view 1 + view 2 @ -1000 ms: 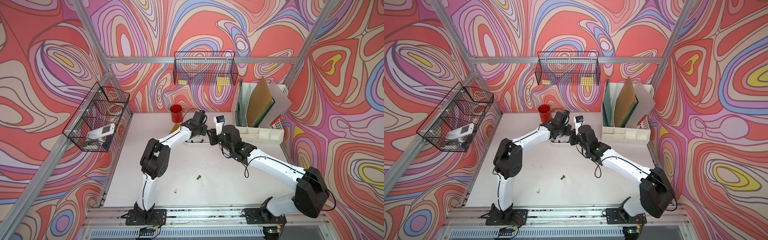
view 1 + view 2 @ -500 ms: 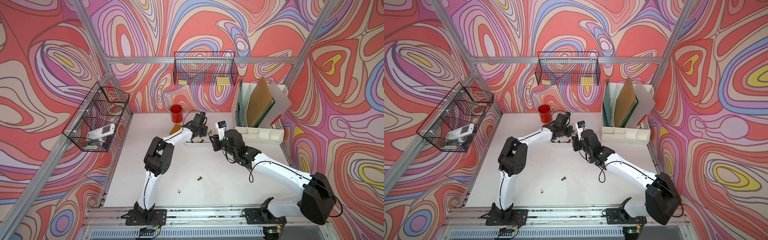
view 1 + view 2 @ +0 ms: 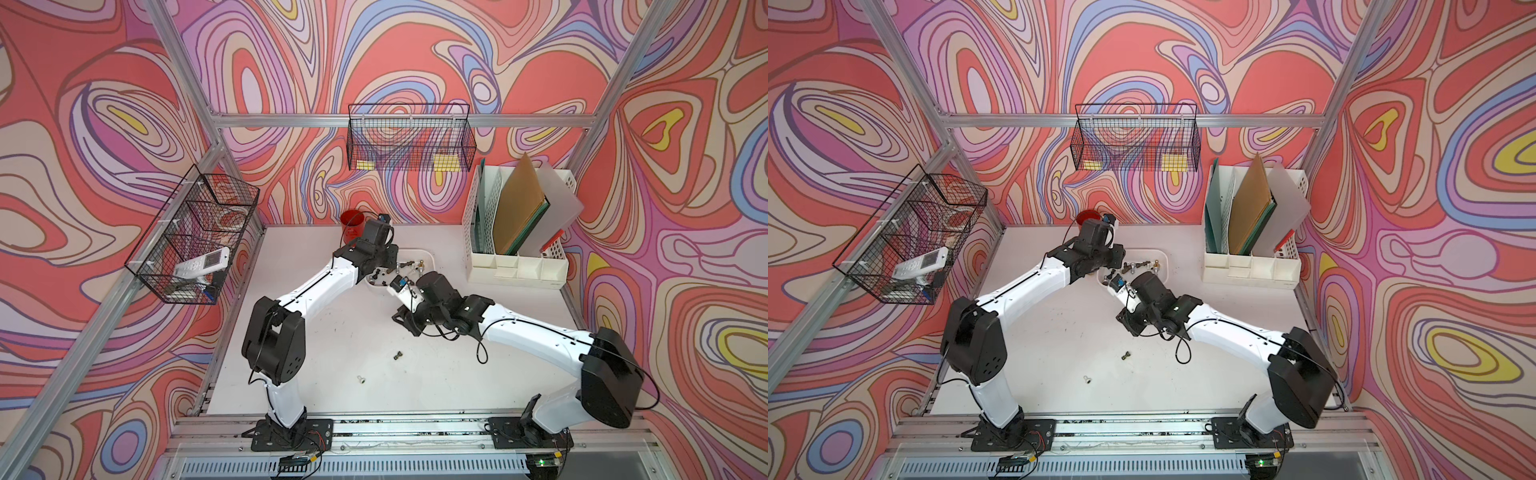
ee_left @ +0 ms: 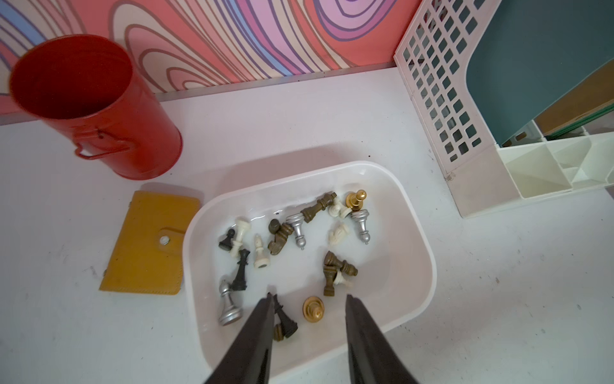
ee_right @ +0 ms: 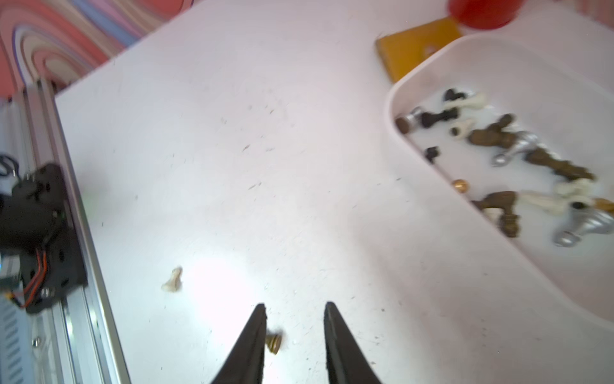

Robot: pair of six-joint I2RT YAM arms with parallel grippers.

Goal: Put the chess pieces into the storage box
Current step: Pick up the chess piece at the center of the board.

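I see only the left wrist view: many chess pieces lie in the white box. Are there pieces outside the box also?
Observer: Yes. One dark bronze chess piece lies on the white table, away from the shallow white plastic storage box.
Operator: Only this one?
Observer: No. One small whitish chess piece lies nearer the aluminium front rail.
Operator: And the right gripper?
Observer: The right gripper is open and empty above the table, close to the bronze piece.
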